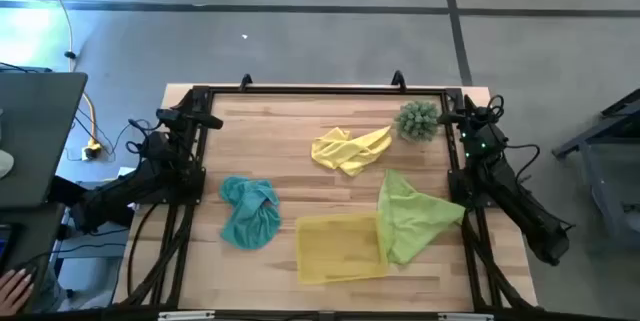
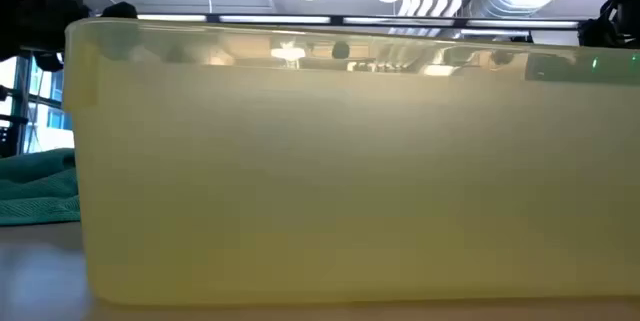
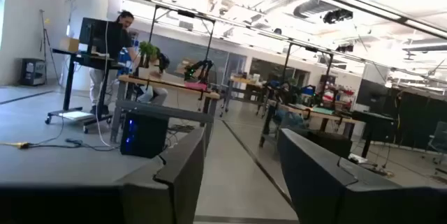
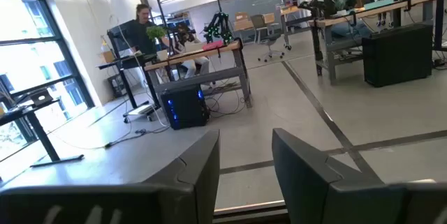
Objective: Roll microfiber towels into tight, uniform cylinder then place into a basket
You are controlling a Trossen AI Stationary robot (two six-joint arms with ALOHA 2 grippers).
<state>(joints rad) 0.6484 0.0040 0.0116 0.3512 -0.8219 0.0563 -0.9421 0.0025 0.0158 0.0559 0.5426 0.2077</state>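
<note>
Three towels lie crumpled on the wooden table. The teal one (image 1: pixel 248 213) is at the left, the bright yellow one (image 1: pixel 350 148) toward the far side, and the lime green one (image 1: pixel 412 216) at the right, its edge reaching the right rim of the yellow basket (image 1: pixel 338 249). The basket stands at the near middle, and its wall (image 2: pixel 340 161) fills the low view, with the teal towel (image 2: pixel 35 186) beside it. My left gripper (image 3: pixel 241 140) is drawn back at the table's far left corner (image 1: pixel 207 119), open, with nothing between its fingers. My right gripper (image 4: pixel 244 137) is at the far right corner (image 1: pixel 452 117), also open with nothing between its fingers.
A spiky green ball-shaped plant (image 1: pixel 418 119) sits at the far right, close to my right gripper. A dark frame (image 1: pixel 320 91) runs around the table's edges. Bare wood shows between the teal towel and the basket. A person (image 3: pixel 119 35) stands at a desk far off in the room.
</note>
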